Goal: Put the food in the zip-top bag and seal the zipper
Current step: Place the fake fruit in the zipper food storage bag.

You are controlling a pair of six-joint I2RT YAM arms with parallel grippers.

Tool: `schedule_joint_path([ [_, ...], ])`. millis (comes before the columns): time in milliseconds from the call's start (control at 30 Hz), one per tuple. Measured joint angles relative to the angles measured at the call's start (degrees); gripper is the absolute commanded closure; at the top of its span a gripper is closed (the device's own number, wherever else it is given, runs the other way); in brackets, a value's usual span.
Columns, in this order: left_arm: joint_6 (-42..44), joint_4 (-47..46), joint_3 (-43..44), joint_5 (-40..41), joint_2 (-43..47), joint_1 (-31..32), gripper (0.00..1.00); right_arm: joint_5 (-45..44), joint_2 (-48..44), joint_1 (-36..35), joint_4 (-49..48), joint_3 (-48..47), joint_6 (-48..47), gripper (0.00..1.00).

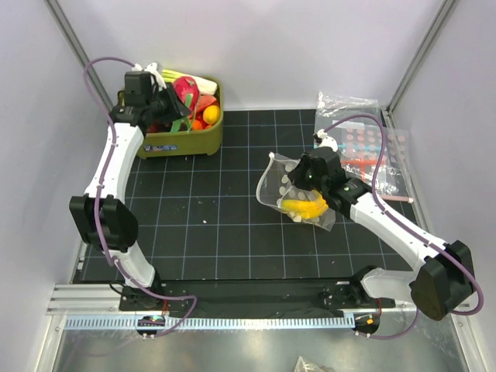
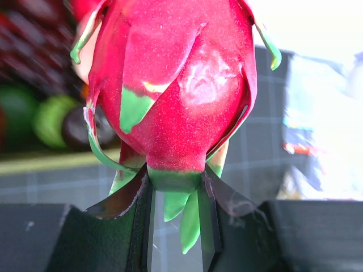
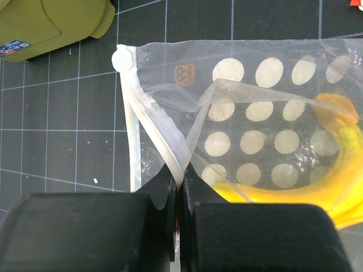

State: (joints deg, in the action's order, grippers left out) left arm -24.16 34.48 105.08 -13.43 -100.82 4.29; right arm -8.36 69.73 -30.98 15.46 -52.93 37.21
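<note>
Findings, largest item first.

The black gridded mat (image 1: pixel 232 232) carries everything. The olive-green bin (image 1: pixel 180 138) sits at its far left corner with several toy foods inside.

The zip-top bag (image 3: pixel 266 141), clear with cream dots, lies right of centre on the mat, well apart from the bin. My right gripper (image 3: pixel 180 182) is clamped tight on its mouth edge, pinching the zipper (image 3: pixel 160 136) at one spot only.

My left gripper (image 2: pixel 176 190) hangs over the bin, its jaws set narrow around the leafy base of a red dragon fruit (image 2: pixel 176 85), the bulk of which stands out beyond the fingertips.

A yellow banana (image 3: pixel 334 187) is already inside the bag.

Risks, in my judgement:
- The fruit is held by its tapered end. It could pivot or slip out on the carry across the mat.
- With a single pinch the mouth hangs slack and one film folds inward. The fruit looks broad for that opening and may catch the fold or shove the bag.
- A shove could pull the strip from my right jaws or spill the banana.
- The white slider (image 3: pixel 121 59) sits at the strip's end; a creased strip may stop it sealing.
</note>
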Motion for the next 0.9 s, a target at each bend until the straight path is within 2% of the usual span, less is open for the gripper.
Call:
schedule_joint_path([
  [100, -2.71, 0.00, -4.79, -2.60, 2.49, 1.95, 1.00, 0.02, 0.00, 0.00, 0.00, 0.00, -0.11, 0.99],
  [200, -4.22, 0.48, -8.28, -3.43, 4.33, 6.62, 1.00, -0.04, 0.02, 0.00, 0.33, -0.22, -0.52, 0.99],
  [467, -5.44, -1.46, -20.11, -6.34, 12.92, 22.84, 1.00, -1.18, 0.02, 0.00, 0.92, -1.31, -1.16, 0.99],
  [733, -0.76, 0.17, -23.15, -11.02, 16.28, 27.28, 1.00, -2.78, 0.00, 0.00, 1.29, -1.31, -1.20, 0.99],
  [900, 3.87, 4.66, -23.56, -11.41, 16.02, 30.91, 1.00, -3.45, -0.39, 0.00, 1.53, -1.31, -1.25, 0.99],
])
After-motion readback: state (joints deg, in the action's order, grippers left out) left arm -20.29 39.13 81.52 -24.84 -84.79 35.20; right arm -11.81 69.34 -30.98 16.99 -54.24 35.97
